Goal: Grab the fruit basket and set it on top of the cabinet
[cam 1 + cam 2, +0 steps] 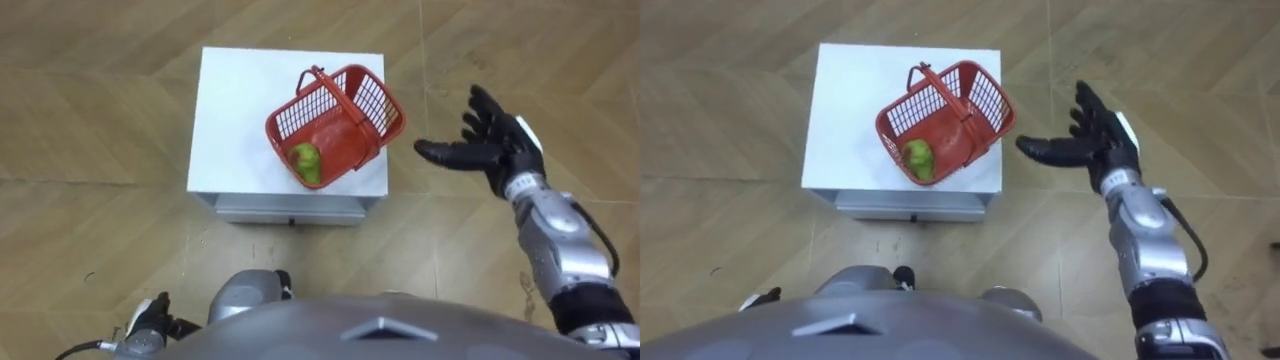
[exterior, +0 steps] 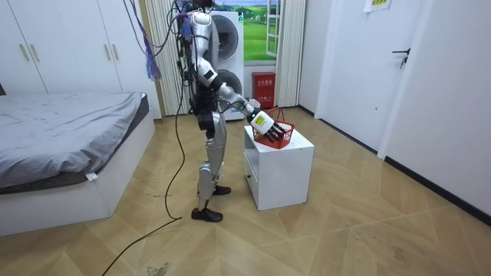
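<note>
Right hand point(image 1: 503, 150) spread wide, empty, beside the basket point(image 1: 335, 125) (near the table point(image 1: 235, 110) edge). A sideways knock could tip it, spilling the green fruit point(image 1: 308, 162), perhaps a pear.

Left hand point(image 1: 152, 322), small and indistinct, lower left.

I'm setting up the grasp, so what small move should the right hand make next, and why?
Probably ease the right hand leftward, toward the handle of the red basket. The hand hangs open off the right edge of the white table, touching nothing, while the handle stands up across the basket, which holds a green fruit. The left hand hangs low by the robot's side.
</note>
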